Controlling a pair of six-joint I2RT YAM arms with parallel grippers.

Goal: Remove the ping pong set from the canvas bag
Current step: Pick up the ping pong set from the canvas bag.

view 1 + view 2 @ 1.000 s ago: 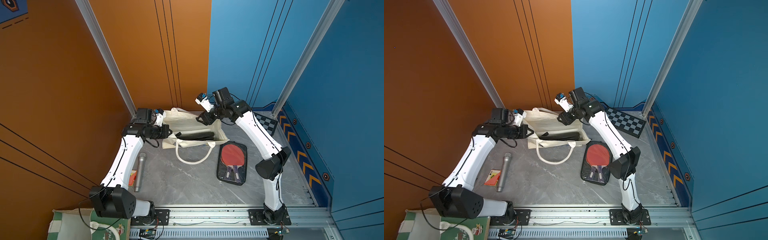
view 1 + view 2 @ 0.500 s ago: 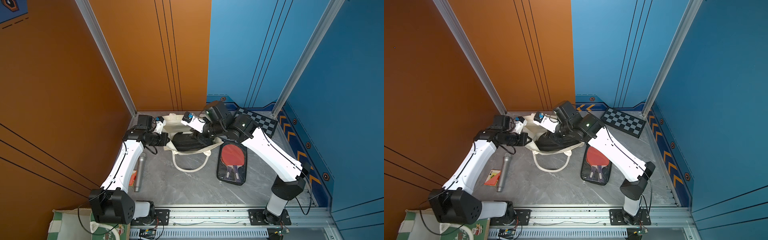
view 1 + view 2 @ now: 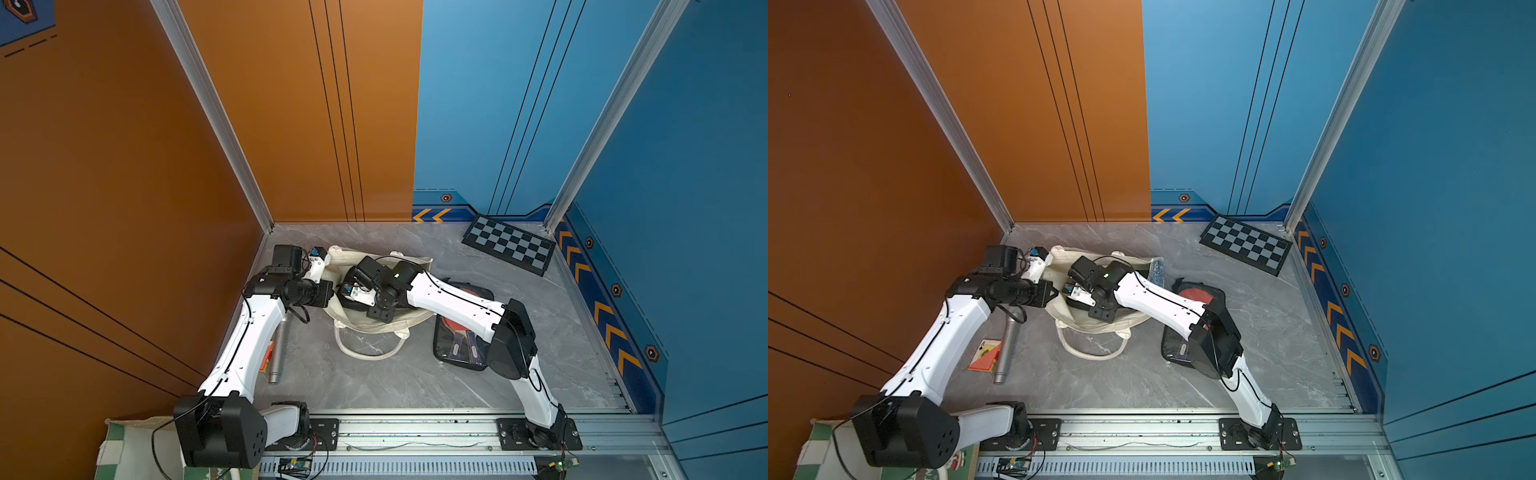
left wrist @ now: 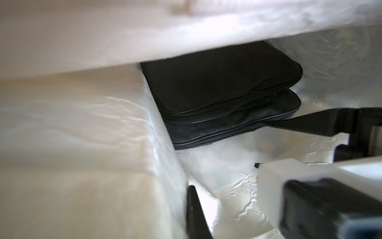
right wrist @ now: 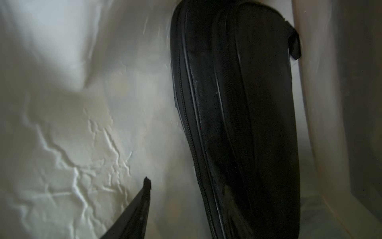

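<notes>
The ping pong set (image 4: 217, 89), a black zipped case, lies inside the canvas bag (image 3: 370, 324). Its long axis runs away from the right end effector (image 3: 352, 293), the nearer one, already in the bag. That one does not grip the case yet. The left end effector (image 3: 329, 291) is clenched on the bag's rim.

zip case (image 4: 217, 91) in canvas bag (image 3: 370, 323) | paddle case (image 3: 455, 350) right of bag | microphone (image 3: 279, 345) left of bag

Grey marble tabletop (image 3: 374, 386) | on it: canvas bag (image 3: 374, 323), paddle case (image 3: 455, 351), checkerboard (image 3: 509, 245), silver microphone (image 3: 278, 349), red card pack (image 3: 985, 355)
</notes>
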